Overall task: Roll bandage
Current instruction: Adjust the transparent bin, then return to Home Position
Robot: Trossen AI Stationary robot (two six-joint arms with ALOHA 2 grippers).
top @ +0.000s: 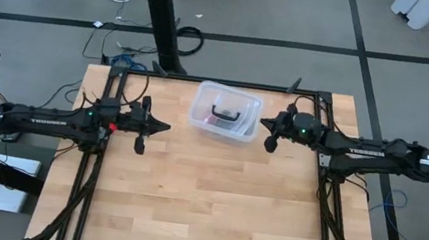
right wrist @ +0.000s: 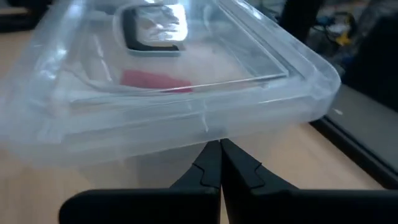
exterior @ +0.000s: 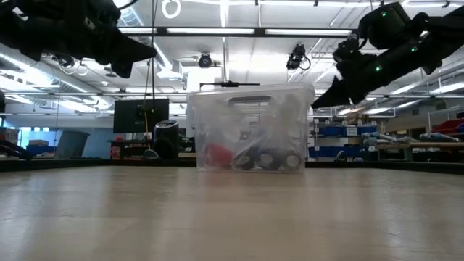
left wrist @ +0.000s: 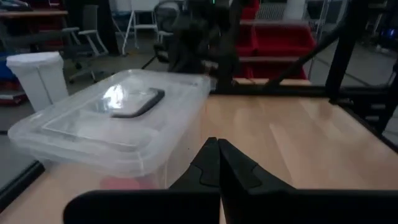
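Note:
A clear plastic box with a shut lid and a dark lid handle stands at the far middle of the wooden table. The red bandage lies inside it on the bottom, and shows through the wall in the low view. My left gripper is shut and hangs above the table, left of the box and apart from it. My right gripper is shut, with its tips right at the box's right side, just under the lid's rim. My right gripper has its shut fingertips close against the box's right wall, under the lid's rim, slanting down from the table's right. I cannot tell whether they touch the box. The box stands flat on the table.
Dark round objects and crinkly clear plastic lie in the box beside the bandage. Black frame rails run along the table's left and right sides. The bare wood stretches from the box to the near edge.

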